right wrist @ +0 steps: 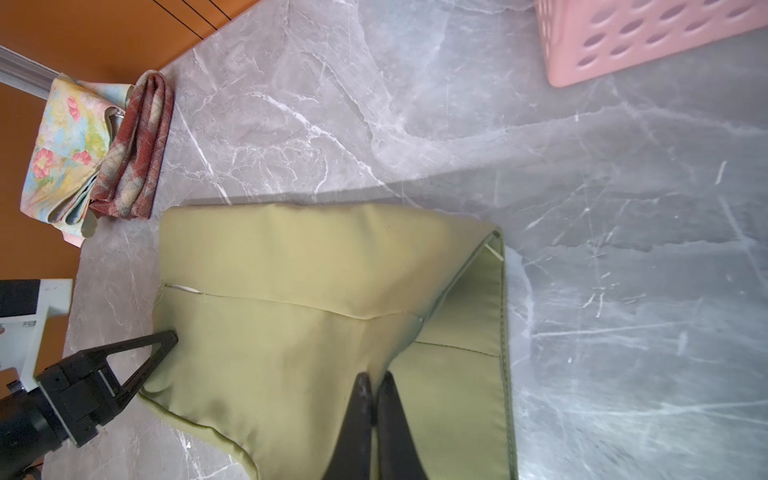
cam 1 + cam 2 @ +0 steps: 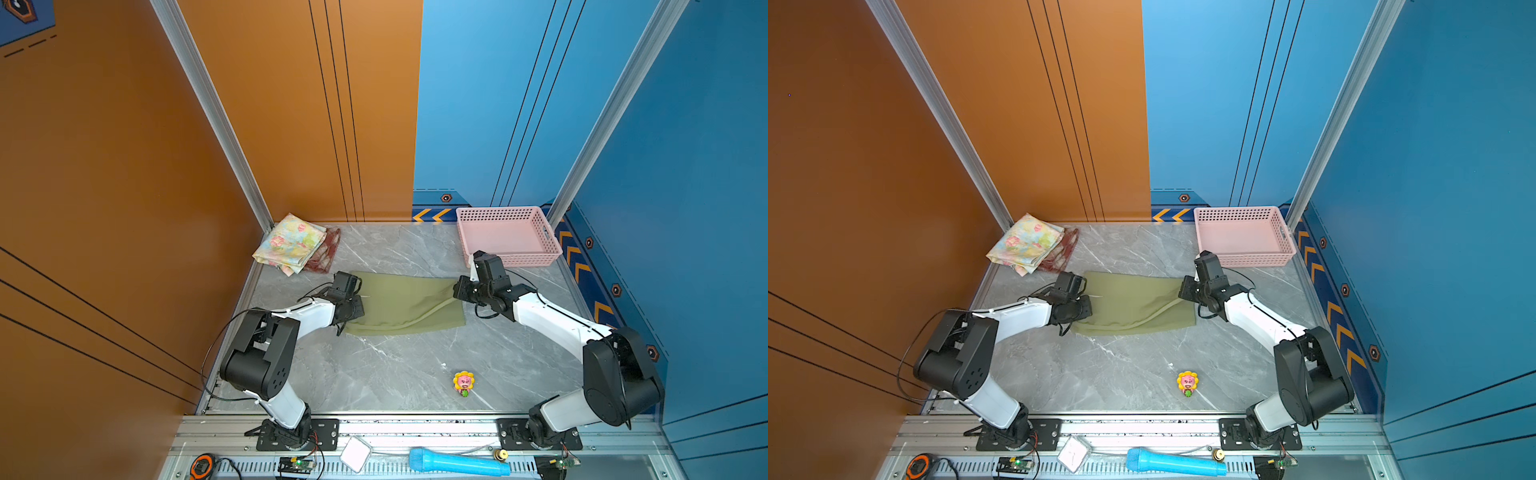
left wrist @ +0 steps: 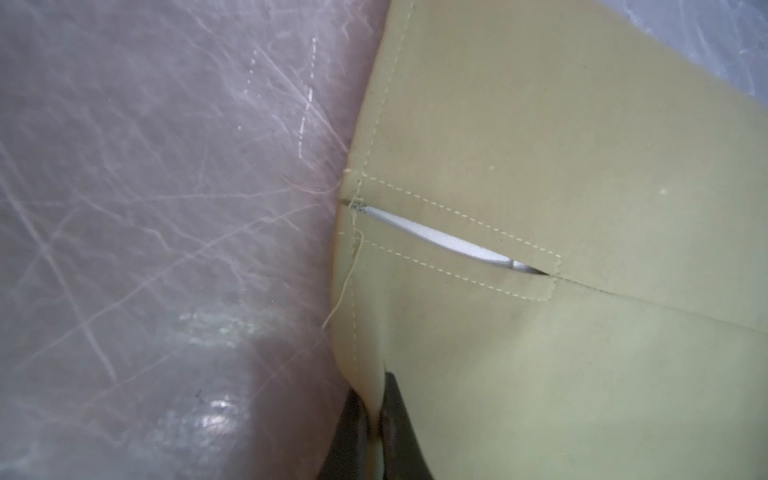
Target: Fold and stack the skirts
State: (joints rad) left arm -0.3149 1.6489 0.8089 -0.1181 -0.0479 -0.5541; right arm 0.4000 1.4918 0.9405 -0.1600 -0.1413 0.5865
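Observation:
The olive green skirt (image 2: 403, 305) (image 2: 1133, 305) lies partly folded mid-table. My left gripper (image 2: 354, 309) (image 3: 376, 399) is shut on a pinch of cloth at its left edge, near a white-lined slit (image 3: 449, 245). At the opposite edge my right gripper (image 2: 458, 291) (image 1: 376, 382) is shut on a raised fold of the same skirt (image 1: 311, 270). The right wrist view also shows a left finger (image 1: 145, 353) at the cloth's edge. In the back left corner the folded floral skirt (image 2: 289, 243) (image 1: 62, 145) rests on the folded red patterned skirt (image 2: 326, 251) (image 1: 139, 153).
A pink perforated basket (image 2: 509, 259) (image 1: 623, 50) stands at the back right, just behind my right wrist. A small sunflower toy (image 2: 463, 383) sits near the front of the marble table (image 2: 395, 374). A blue tube (image 2: 457, 462) lies on the front rail. Walls enclose three sides.

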